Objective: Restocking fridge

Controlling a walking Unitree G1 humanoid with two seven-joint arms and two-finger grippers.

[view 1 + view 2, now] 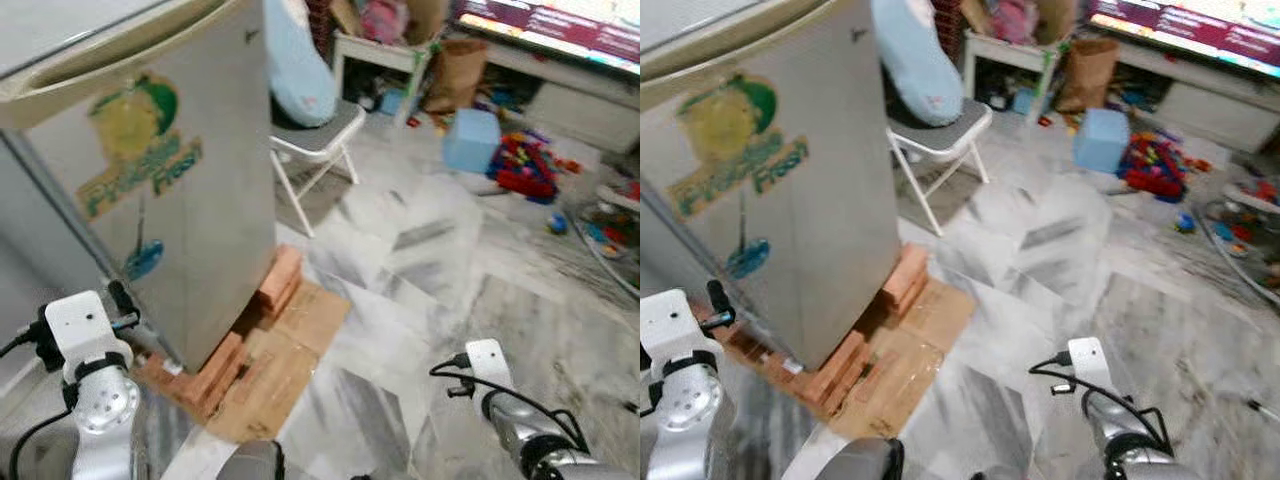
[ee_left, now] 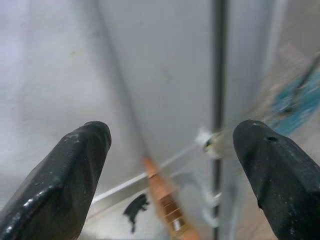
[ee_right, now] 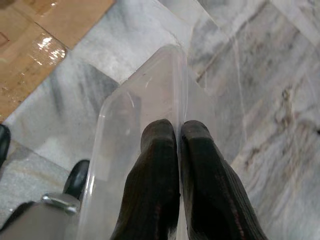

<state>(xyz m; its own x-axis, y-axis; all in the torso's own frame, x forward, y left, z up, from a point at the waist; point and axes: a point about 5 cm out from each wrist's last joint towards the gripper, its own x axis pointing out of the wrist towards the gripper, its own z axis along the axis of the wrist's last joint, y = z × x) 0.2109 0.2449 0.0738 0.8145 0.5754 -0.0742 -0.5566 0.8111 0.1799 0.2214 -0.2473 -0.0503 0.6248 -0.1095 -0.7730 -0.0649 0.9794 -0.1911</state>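
Veined grey marble floor (image 1: 420,300) runs under a dull metal fridge (image 1: 170,200) propped on red bricks (image 1: 275,285); left gripper (image 2: 170,165) gapes beside its door; right gripper (image 3: 179,145) pinches a clear plastic bin's (image 3: 145,110) thin rim.

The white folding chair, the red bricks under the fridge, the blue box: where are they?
white folding chair (image 1: 318,140): left eye view, seat edge.
red bricks (image 1: 282,278): left eye view, top brick.
blue box (image 1: 471,140): left eye view, front face.
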